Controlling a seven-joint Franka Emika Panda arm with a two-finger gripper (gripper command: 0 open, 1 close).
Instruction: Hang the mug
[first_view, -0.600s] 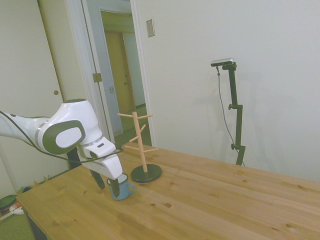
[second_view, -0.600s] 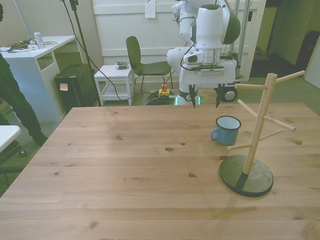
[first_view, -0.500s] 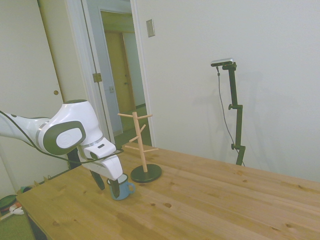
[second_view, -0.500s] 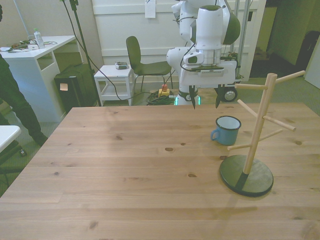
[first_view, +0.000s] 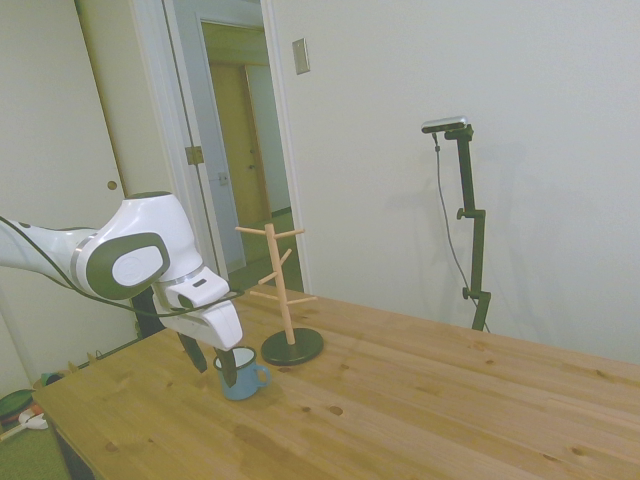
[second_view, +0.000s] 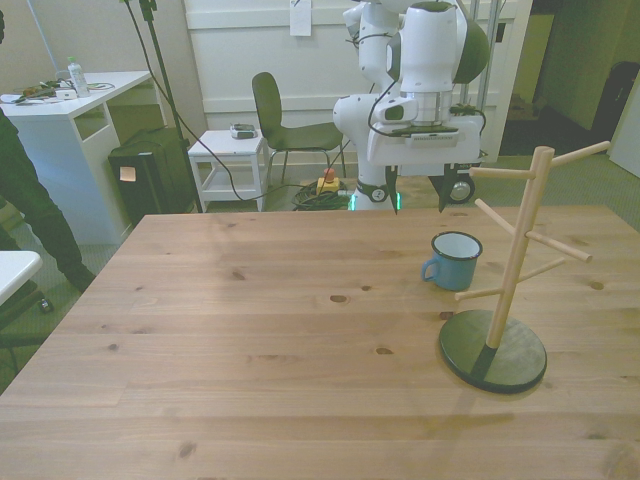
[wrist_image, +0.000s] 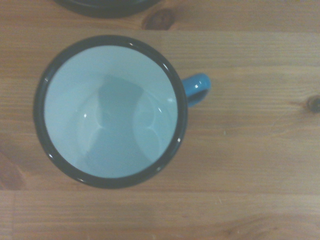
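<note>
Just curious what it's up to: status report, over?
Gripper open, behind the mug. Mug upright on the table, empty, not gripped. Peg stand beside it, pegs bare. Nothing in the way.

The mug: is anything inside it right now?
Nothing: the wrist view looks straight down into the mug and shows a bare white inside with only a shadow. The table under it is covered by its base.

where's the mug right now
The mug stands upright on the table, toward the front view's right, just behind the peg stand, with the open gripper behind it.
</note>
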